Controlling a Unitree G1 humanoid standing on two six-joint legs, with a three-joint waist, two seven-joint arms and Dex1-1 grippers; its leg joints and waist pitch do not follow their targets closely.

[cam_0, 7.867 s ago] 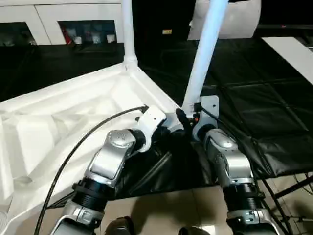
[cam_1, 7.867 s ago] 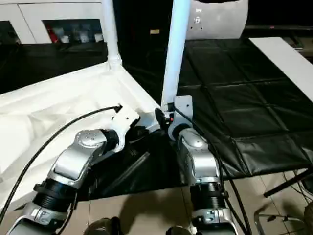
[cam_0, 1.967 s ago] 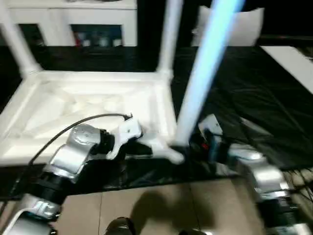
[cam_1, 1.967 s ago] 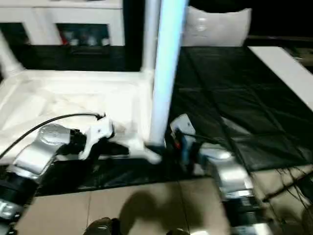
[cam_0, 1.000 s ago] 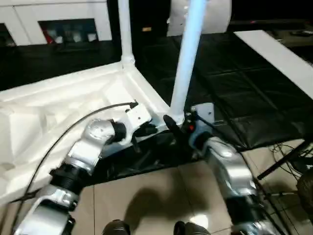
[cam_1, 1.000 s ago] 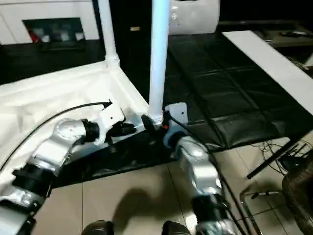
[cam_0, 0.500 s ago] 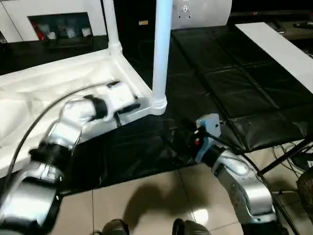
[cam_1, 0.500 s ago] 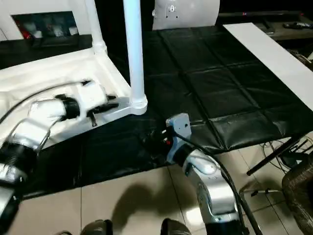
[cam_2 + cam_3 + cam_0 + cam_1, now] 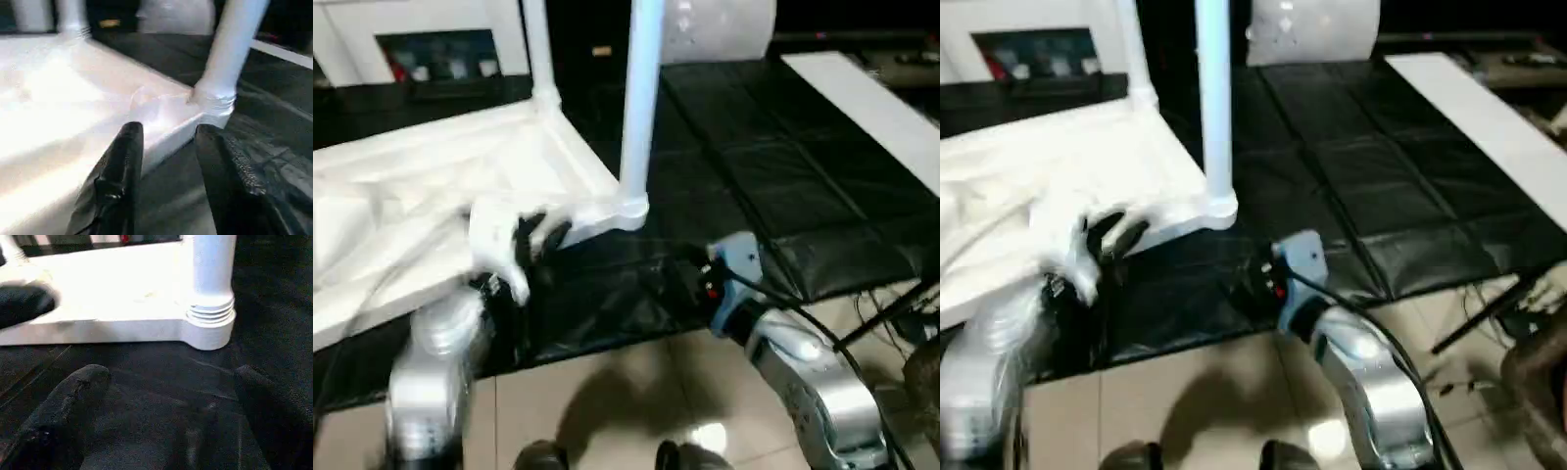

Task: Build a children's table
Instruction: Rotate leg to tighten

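Note:
The children's table (image 9: 431, 186) lies upside down on the black mat, its ribbed underside up. One white leg (image 9: 639, 98) stands screwed into the near corner socket (image 9: 208, 330); another leg (image 9: 538, 49) stands at the far corner. My left gripper (image 9: 543, 233) hovers just off the table's near rim, open, with the rim (image 9: 166, 122) right ahead of its black fingers (image 9: 124, 161). My right gripper (image 9: 171, 374) rests low over the mat a short way in front of the near socket, open wide and holding nothing.
The black mat-covered workbench (image 9: 773, 176) stretches to the right, its front edge just behind my right wrist. A white board (image 9: 871, 98) lies at the far right. White cabinets (image 9: 431, 29) stand behind. Tiled floor (image 9: 607, 392) lies below.
My left gripper has let go of the table's near rim, opened and dropped back toward me. The right gripper has stayed open in front of the near leg's socket.

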